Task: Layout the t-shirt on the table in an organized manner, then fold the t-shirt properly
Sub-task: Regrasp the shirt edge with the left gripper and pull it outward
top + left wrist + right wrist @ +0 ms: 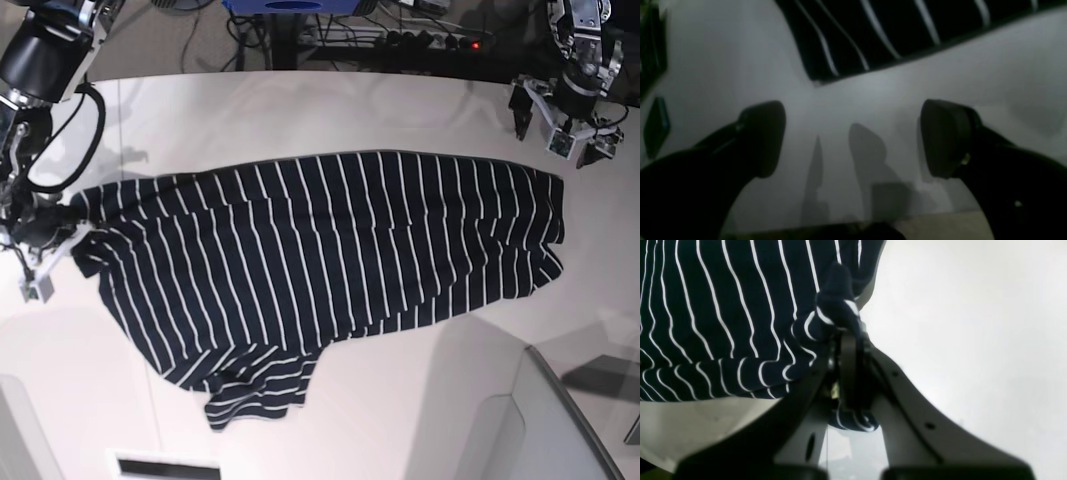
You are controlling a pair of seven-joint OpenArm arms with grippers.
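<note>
Covering the white table [400, 110], the t-shirt [330, 250] lies spread

Left gripper [853, 138] spread wide; right gripper [848, 340] clamped.

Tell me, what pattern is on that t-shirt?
The t-shirt is dark navy with thin white stripes, clearest in the base view.

The left wrist view is dim and blurred: the dark navy, white-striped soft fabric t-shirt [907, 30] is cut off by the top edge, and a small dark object [656, 125] at the left is too blurred to identify. In the right wrist view the shirt runs off the left and top edges, and bunched cloth hides the right gripper's [848, 340] fingertips.
</note>
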